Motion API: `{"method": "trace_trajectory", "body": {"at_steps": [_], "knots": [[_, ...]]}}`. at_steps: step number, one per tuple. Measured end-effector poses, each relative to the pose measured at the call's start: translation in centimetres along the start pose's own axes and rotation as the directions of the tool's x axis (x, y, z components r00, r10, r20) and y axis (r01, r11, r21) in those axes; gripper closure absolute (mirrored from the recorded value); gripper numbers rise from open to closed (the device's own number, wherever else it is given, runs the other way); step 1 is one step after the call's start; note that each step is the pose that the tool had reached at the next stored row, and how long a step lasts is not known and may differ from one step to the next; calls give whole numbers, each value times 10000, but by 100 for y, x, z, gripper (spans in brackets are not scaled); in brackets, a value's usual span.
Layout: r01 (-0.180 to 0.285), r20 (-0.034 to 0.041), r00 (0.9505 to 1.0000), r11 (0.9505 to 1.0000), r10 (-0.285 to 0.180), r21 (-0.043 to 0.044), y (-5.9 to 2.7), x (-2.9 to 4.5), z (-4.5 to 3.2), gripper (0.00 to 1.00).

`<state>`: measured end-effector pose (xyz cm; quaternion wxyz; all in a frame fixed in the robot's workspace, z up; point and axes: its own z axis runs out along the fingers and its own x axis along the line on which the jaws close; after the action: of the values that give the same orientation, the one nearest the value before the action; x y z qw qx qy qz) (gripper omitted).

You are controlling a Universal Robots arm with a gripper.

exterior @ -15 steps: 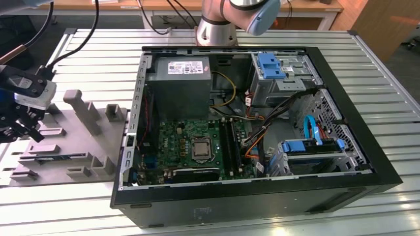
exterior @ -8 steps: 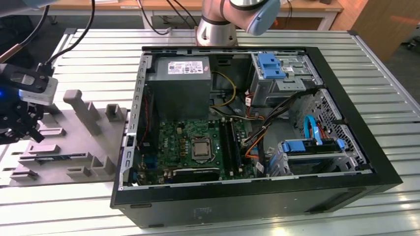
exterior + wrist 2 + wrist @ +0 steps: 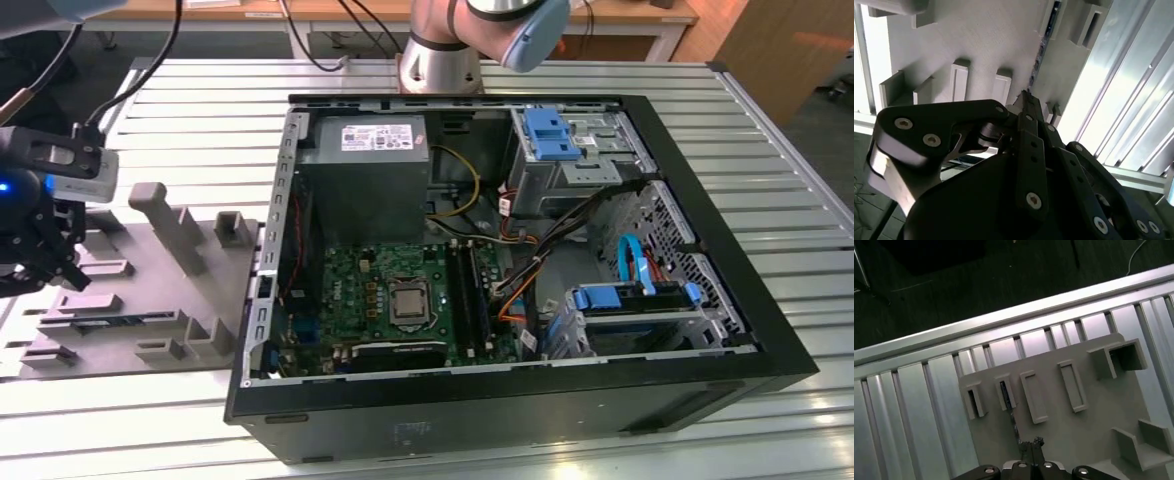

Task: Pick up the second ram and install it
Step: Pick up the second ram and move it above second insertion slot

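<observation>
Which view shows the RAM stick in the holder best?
The first wrist view: the RAM stick is seen from above, only its near end hidden by the gripper. The second wrist view catches a thin edge; the exterior view, a small strip.

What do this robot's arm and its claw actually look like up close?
The arm is a silvery-grey tube with a light blue cap at its joint. Black cables run to the wrist, where a grey box sits beside a small blue light. The gripper is matte black, built of flat linked bars with rounded ends, pinned by shiny silver screws.
</observation>
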<state>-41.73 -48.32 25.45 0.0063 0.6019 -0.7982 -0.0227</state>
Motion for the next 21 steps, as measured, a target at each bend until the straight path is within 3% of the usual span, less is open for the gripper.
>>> {"method": "trace_trajectory", "body": {"at_steps": [4,7,12,17,19,21], "knots": [[734,-31,9973,9973,-734,-13,0,0,10,89],[1270,-54,9919,9919,-1270,-25,-1,0,17,89],[2165,-91,9762,9763,-2165,-48,-1,0,30,89],[3034,-130,9528,9528,-3035,-73,-2,1,43,89],[3132,-137,9496,9497,-3133,-78,-2,1,45,89],[3133,-135,9495,9496,-3134,-75,-2,1,54,89]]}}
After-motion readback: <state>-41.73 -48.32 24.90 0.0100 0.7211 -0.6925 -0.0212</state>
